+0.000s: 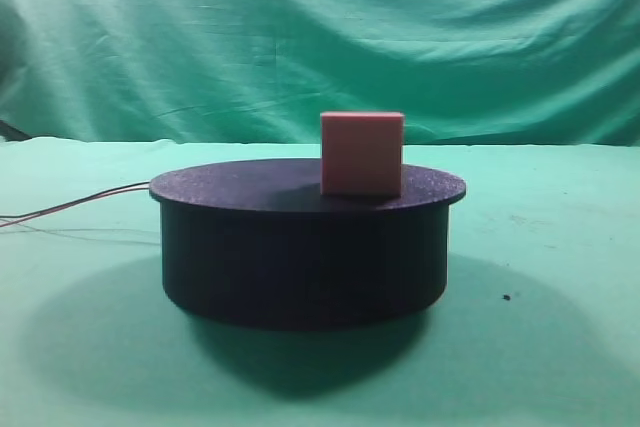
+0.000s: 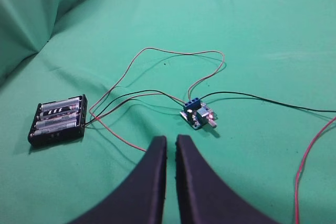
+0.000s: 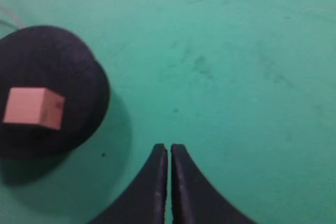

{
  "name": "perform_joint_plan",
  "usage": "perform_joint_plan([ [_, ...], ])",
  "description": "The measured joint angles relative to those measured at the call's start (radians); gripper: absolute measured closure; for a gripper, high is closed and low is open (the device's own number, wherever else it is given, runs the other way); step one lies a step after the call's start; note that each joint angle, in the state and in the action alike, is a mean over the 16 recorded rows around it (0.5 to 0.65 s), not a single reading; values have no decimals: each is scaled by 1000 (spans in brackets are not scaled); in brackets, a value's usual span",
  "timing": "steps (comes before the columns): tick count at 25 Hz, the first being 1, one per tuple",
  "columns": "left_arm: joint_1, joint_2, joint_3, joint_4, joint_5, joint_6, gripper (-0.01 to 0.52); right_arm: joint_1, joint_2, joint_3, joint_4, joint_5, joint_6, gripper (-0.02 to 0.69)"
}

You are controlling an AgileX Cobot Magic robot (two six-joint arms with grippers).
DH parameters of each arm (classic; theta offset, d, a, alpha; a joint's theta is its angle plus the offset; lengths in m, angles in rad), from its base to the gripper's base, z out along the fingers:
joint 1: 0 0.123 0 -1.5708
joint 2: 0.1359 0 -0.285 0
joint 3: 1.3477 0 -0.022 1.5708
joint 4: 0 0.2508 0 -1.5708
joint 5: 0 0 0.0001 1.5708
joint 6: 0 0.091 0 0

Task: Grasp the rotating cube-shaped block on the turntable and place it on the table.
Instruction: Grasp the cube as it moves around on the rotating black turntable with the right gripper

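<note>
The salmon-pink cube-shaped block (image 1: pixel 362 154) stands upright on the right half of the black round turntable (image 1: pixel 300 247), which rests on the green table (image 1: pixel 560 277). In the right wrist view the block (image 3: pixel 33 108) lies on the turntable (image 3: pixel 63 56) at the far left. My right gripper (image 3: pixel 169 148) hovers over bare cloth to its right, well apart from it, shut and empty. My left gripper (image 2: pixel 171 139) is over the cloth near the electronics, its fingers nearly together with nothing between them. Neither gripper shows in the exterior view.
A black battery holder (image 2: pixel 58 120) and a small blue circuit board (image 2: pixel 196 114) lie on the cloth, joined by loose red and black wires (image 2: pixel 157 51). Thin wires (image 1: pixel 70 209) run from the turntable's left side. A wrinkled green backdrop (image 1: pixel 300 37) hangs behind.
</note>
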Motion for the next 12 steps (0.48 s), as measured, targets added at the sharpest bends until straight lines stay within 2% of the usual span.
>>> perform_joint_plan([
  [5, 0, 0, 0, 0, 0, 0, 514, 152, 200, -143, -7, 45, 20, 609],
  [8, 0, 0, 0, 0, 0, 0, 514, 217, 308, -231, -6, 74, 36, 514],
  [12, 0, 0, 0, 0, 0, 0, 514, 262, 429, -340, 3, 118, 52, 355],
])
